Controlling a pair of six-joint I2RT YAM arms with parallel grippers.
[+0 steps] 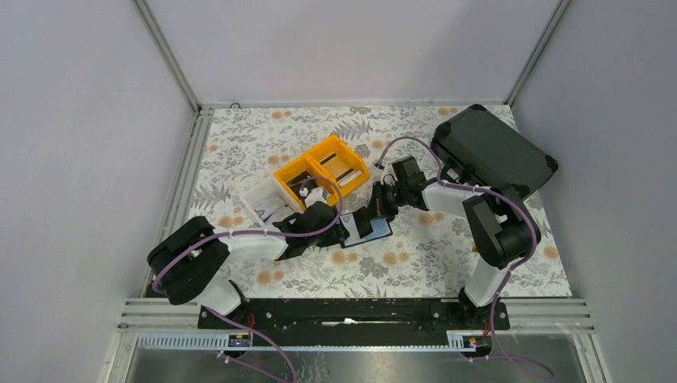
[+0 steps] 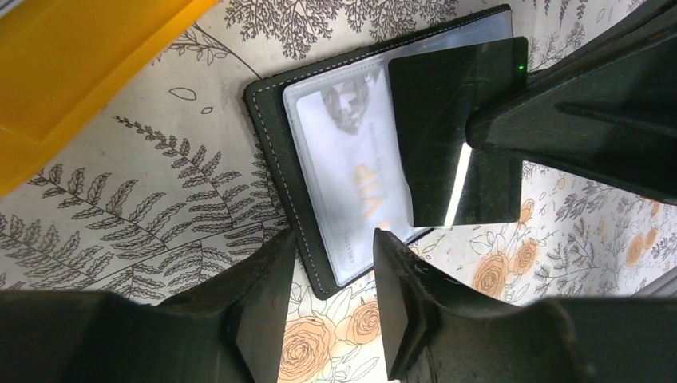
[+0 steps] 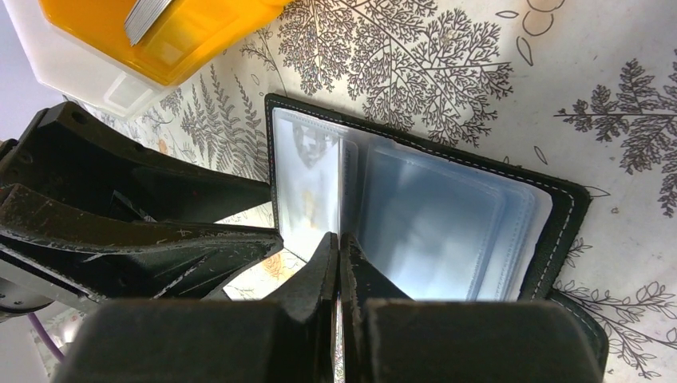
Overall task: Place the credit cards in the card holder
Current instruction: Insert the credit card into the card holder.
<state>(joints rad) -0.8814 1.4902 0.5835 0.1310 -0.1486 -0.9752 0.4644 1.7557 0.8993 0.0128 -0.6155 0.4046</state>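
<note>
The credit card (image 2: 455, 136) in the right gripper (image 3: 337, 247) (jaws clamped on it) may skid over the slick pocket of the card holder (image 2: 275, 152), while the left gripper (image 2: 335, 243) jaws gape, gripping nothing.

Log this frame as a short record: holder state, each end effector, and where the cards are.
card holder: open flat on the table, clear pockets up
left end effector: open, fingers astride one edge of the holder
right end effector: shut on a dark credit card, held over the holder
card in pocket: cannot tell
spare cards: stacked in the yellow bin
other: black hard case, far right
</note>
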